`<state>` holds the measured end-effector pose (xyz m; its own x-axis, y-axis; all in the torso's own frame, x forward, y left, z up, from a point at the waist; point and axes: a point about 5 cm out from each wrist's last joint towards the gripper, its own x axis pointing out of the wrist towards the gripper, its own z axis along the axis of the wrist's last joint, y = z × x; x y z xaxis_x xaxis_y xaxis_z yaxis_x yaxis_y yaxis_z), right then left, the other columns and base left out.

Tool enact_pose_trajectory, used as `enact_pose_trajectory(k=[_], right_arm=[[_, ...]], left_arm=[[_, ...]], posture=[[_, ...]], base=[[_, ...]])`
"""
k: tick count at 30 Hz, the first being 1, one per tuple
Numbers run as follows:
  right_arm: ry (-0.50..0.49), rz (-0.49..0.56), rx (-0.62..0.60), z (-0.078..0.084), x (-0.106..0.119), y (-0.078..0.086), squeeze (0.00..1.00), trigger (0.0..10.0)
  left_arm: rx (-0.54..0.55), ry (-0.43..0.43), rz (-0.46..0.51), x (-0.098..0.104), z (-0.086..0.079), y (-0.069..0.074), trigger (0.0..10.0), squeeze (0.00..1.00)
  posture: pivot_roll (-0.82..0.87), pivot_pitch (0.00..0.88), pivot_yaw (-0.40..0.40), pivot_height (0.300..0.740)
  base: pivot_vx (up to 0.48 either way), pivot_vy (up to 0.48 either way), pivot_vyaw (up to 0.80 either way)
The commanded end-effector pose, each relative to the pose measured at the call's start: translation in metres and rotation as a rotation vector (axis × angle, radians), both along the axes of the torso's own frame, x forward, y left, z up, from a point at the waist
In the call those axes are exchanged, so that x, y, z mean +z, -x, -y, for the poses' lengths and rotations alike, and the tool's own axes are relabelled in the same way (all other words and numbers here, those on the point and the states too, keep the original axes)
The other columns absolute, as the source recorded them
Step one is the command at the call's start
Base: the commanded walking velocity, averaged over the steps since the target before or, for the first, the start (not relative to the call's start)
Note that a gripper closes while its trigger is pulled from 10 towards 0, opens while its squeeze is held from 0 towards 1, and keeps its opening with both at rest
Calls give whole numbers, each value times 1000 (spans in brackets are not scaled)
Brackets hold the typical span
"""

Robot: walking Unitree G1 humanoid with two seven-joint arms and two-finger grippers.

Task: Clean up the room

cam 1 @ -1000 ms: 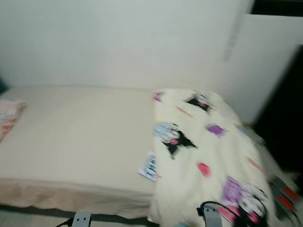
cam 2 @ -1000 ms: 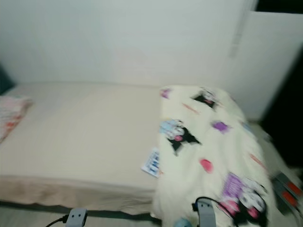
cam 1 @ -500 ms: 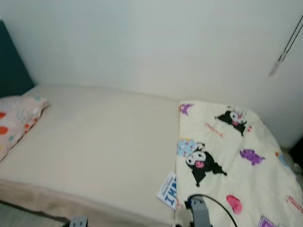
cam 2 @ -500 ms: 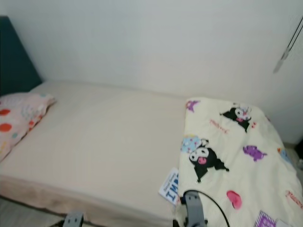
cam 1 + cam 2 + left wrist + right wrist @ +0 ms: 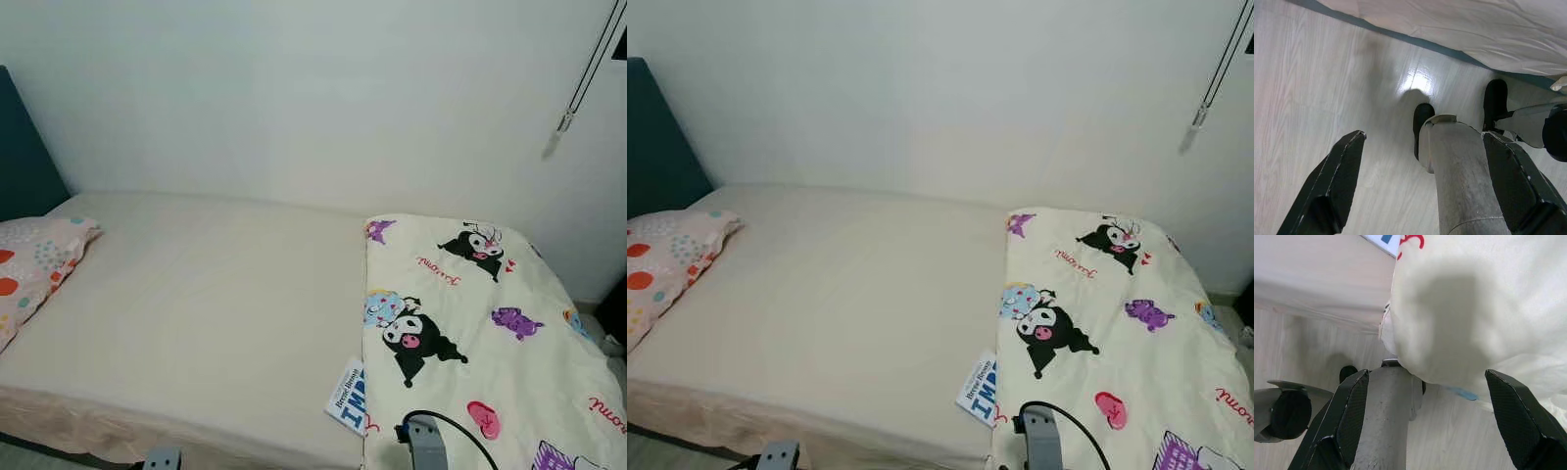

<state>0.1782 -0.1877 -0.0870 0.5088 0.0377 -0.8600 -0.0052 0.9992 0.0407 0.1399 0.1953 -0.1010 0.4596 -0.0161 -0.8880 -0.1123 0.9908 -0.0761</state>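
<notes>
- One bed [image 5: 196, 304], cream fitted sheet, long side against the white wall [image 5: 294, 98]; mattress surface bare between pillow and blanket.
- One blanket [image 5: 470, 333], pale cream with black, purple and pink cartoon figures, covering the foot end of the bed and hanging over its front edge.
- One booklet [image 5: 348, 397], white with blue lettering, lying at the bed's front edge, its far side tucked just under the blanket's edge.
- One pillow [image 5: 34, 259], pale pink with red and teal dots, at the head end of the bed, beside a dark teal headboard [image 5: 24, 147].
- One blind cord [image 5: 578, 88] hanging against the wall above the far corner of the foot end.
- Left gripper [image 5: 1420, 191]: hangs low over the pale wood floor [image 5: 1303, 88] near the bed's lower edge, fingers spread wide with nothing between them; the robot's leg and black feet show between the fingers.
- Right gripper [image 5: 1425, 421]: hangs low beside the blanket's overhanging fold, fingers spread apart, holding nothing.
- Change from one second ago: the whole view was blurred and aimed toward the foot end, with the dark gap beyond it in sight; it is now sharp and turned toward the head end, so the headboard has come into view and more pillow shows. Bed, blanket and booklet keep the same arrangement.
</notes>
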Motion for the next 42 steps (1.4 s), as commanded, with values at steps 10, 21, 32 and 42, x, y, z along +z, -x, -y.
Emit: enact_pose_trajectory(k=[10,21,32,42], right_arm=[[4,-34,-26,1,-4,8,0,10000],[17,-24,-56,5,-2,6,0,10000],[25,-9,-70,8,0,1,0,10000],[-61,132,-195,9,21,-37,0,10000]], left_arm=[[9,-6,-6,0,-1,0,10000,0],[-16,-33,-11,0,-3,0,10000,0],[-70,-66,-21,0,-6,1,10000,0],[-41,-73,-23,0,-7,2,10000,0]], posture=[[-32,0,0,740],[-31,0,-4,740],[-30,0,-6,740],[-36,0,0,740]], base=[[-453,0,0],[-30,0,0],[0,-213,0],[0,-142,0]])
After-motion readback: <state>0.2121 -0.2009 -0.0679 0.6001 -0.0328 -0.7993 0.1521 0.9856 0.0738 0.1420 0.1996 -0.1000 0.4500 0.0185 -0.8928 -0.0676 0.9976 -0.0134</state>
